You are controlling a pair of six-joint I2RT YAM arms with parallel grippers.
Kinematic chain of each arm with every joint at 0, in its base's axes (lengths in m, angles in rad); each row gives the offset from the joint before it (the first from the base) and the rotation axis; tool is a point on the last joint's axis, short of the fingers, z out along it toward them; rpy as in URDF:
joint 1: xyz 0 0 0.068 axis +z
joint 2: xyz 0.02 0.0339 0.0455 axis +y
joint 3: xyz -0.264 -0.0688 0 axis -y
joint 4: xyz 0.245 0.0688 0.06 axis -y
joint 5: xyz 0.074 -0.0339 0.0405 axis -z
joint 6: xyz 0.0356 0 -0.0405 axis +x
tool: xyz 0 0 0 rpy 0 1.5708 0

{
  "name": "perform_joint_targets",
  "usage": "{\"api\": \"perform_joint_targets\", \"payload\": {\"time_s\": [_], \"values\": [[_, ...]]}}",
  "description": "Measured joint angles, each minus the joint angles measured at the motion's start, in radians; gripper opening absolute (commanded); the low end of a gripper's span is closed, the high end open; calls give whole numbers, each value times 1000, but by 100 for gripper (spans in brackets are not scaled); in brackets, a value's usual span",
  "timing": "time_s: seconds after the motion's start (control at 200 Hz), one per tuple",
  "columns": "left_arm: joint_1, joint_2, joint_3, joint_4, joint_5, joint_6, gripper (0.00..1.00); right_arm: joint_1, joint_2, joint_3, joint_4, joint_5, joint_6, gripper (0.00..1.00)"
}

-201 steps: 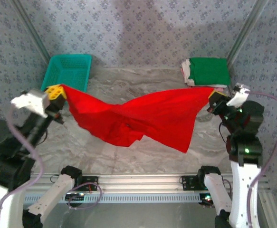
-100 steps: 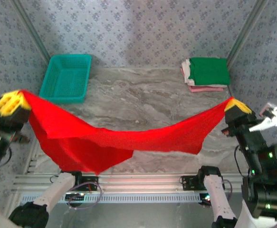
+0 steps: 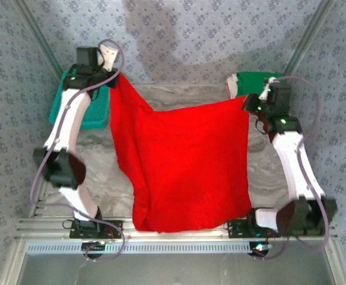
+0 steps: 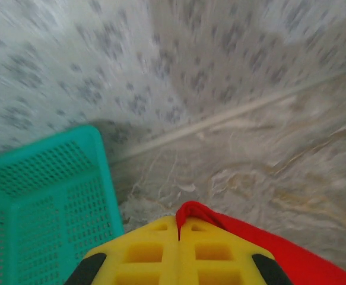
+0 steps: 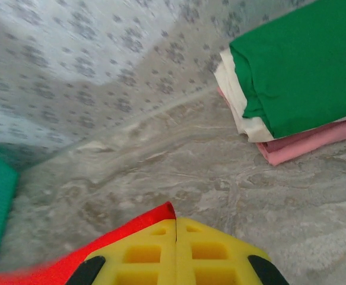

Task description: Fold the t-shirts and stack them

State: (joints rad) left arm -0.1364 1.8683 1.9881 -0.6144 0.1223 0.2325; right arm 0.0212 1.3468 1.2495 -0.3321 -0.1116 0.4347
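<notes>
Top external view, and the red shirt (image 3: 184, 166) hangs spread wide like a sheet between the two arms, its upper edge stretched across the far part of the table (image 3: 101, 178) and its lower hem down by the arm bases. Left gripper (image 3: 114, 76) is up at the far left, clamped on one top corner, right beside the teal basket (image 3: 98, 104). Right gripper (image 3: 248, 107) has the other top corner pinched, a touch lower in the view, just in front of the folded pile (image 3: 253, 83) in the far right corner. On the left wrist camera the yellow pads (image 4: 143, 249) are pressed together with a fold of red cloth poking out between them, basket off to the left, patterned wall (image 4: 161, 59) behind. Right wrist camera, same story: pads closed tight on a red corner. Beyond them sits the pile, green shirt (image 5: 303, 65) on top, white shirt (image 5: 235, 89) under it, pink shirt (image 5: 315, 139) at the bottom, resting on the marble surface near the wall.
</notes>
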Motion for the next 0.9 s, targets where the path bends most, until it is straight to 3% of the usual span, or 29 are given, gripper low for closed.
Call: {"api": "perform_joint_targets", "payload": {"time_s": [0.135,0.255,0.275,0.33,0.355,0.4,0.445,0.585,0.675,0.814,0.899], "values": [[1,347,292,-15,0,23,0,14,285,39,127,46,2,0],[-1,692,764,-76,-18,56,5,14,534,170,164,60,2,0],[-1,749,844,-82,-21,63,11,16,575,200,167,64,2,1],[-2,855,988,-84,-31,83,50,19,660,283,171,77,1,20],[-2,877,1009,-82,-34,93,62,21,693,320,170,80,-1,30],[-1,896,1006,-76,-42,100,87,22,750,394,171,92,-5,38],[-1,895,970,-56,-46,103,97,24,792,458,168,99,-4,43],[-1,864,891,-40,-53,89,98,34,834,595,135,117,-19,54],[-1,817,882,-71,-55,72,98,43,799,600,123,129,-27,55],[-1,644,845,-136,-55,18,97,70,630,431,132,131,-28,57],[-3,444,678,-122,-53,-47,97,89,491,274,148,125,-25,57]]}}
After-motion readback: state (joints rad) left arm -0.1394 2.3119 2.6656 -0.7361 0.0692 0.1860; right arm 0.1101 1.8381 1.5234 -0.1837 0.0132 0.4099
